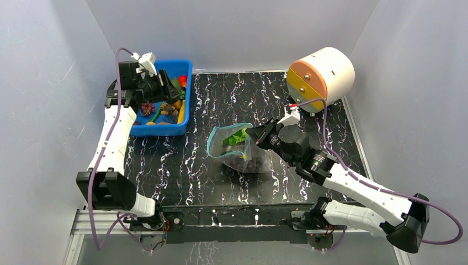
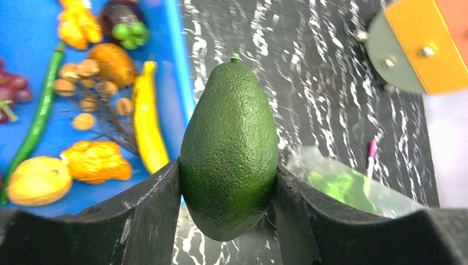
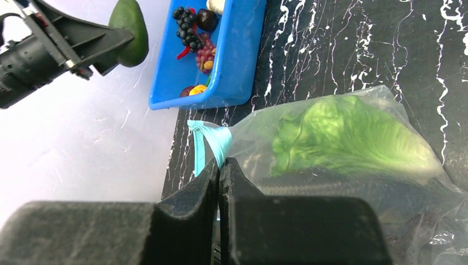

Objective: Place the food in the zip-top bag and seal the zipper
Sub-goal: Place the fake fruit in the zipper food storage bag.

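Observation:
The clear zip-top bag point(image 1: 248, 157) lies mid-table with its mouth held up, facing left. Inside it are a green lettuce head point(image 3: 342, 135) and a dark purple grape bunch point(image 1: 243, 161). My right gripper point(image 3: 219, 163) is shut on the bag's mouth edge, pinching the teal zipper point(image 3: 212, 141). My left gripper point(image 2: 228, 165) is raised over the right edge of the blue bin point(image 1: 187, 107) at the back left. It is shut on a dark green toy avocado point(image 2: 229, 138), whose stem end points away from the wrist. The bag point(image 2: 342, 185) shows beyond it.
The blue bin point(image 2: 22, 33) holds more toy food: a yellow banana point(image 2: 148, 124), a long green bean point(image 2: 38, 118), orange pieces point(image 2: 96, 161) and berries point(image 3: 185, 25). A white drum with an orange face point(image 1: 323, 74) stands back right. Grey walls close in on three sides.

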You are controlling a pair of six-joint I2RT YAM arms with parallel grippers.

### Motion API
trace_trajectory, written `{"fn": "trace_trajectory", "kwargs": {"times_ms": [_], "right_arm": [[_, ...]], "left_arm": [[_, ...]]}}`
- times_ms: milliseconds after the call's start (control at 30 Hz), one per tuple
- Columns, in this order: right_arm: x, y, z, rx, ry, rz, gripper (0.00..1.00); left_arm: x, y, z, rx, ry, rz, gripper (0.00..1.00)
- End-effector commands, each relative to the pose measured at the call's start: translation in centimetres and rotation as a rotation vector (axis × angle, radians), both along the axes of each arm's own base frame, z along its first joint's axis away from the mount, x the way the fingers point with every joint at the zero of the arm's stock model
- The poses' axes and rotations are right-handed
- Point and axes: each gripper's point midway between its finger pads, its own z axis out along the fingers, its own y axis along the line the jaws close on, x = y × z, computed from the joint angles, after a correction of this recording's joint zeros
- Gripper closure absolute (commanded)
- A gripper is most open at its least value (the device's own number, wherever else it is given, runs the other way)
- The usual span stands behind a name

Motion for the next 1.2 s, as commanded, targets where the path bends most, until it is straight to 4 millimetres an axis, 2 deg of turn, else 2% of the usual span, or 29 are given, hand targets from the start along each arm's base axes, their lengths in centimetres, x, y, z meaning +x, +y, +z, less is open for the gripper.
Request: {"fn": "trace_trajectory", "kwargs": {"times_ms": [0, 133, 333, 600, 733, 900, 1000, 1167], "right_arm": [[0.8, 0.2, 5.6, 0.169, -0.082, -0.041, 1.00], [0.9, 0.5, 5.8, 0.180, -0.069, -0.044, 1.00], [1.3, 0.8, 5.0, 0.192, -0.039, -0.058, 1.00], [1.6, 1.3, 5.9, 0.203, -0.040, -0.056, 1.00], [1.8, 1.2, 5.9, 0.209, -0.039, -0.068, 1.00], [1.8, 1.7, 6.0, 0.220, -0.032, -0.058, 1.00], [1.8, 2.0, 6.2, 0.225, -0.031, -0.048, 1.00], [1.8, 2.4, 6.2, 0.239, -0.032, -0.030, 1.00]], "left_arm": [[-4.0, -4.9, 2.9, -0.001, -0.039, -0.186, 0.68], [-6.4, -7.5, 3.9, -0.011, -0.022, -0.292, 0.69], [-11.0, -11.0, 6.2, -0.185, -0.081, -0.463, 0.69], [-14.9, -12.6, 4.7, -0.228, -0.049, -0.575, 0.69], [-17.6, -14.3, 6.0, -0.328, -0.073, -0.693, 0.69], [-19.9, -15.7, 7.2, -0.440, -0.100, -0.813, 0.69], [-20.3, -16.1, 6.5, -0.445, -0.086, -0.840, 0.68], [-20.3, -16.6, 3.2, -0.448, -0.016, -0.850, 0.68]]}}
